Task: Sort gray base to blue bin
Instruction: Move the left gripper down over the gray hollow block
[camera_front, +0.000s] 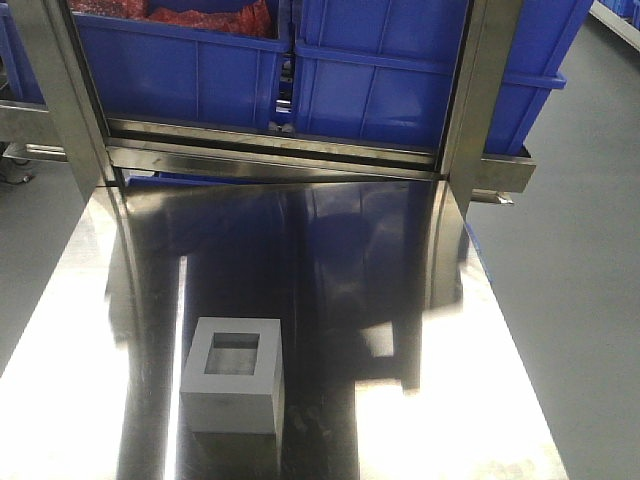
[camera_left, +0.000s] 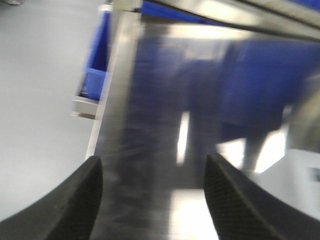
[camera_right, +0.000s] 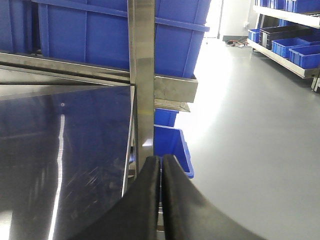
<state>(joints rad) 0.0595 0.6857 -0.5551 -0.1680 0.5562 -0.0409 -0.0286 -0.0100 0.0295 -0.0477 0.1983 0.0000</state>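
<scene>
Left fingers (camera_left: 60, 210) wide apart, empty, above steel table (camera_left: 150, 150); right fingers (camera_right: 145, 200) tight together, empty.

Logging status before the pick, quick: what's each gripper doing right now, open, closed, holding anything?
Left gripper: open, empty.
Right gripper: closed, holding nothing.

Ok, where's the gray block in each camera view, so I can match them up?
Front view: gray block stands on the table, lower left of centre, recess up.
Left wrist view: perhaps the pale blur at the right edge; too blurred to be sure.
Right wrist view: not in it.
Shared landmark: the shiny steel table, seen in all three.
</scene>
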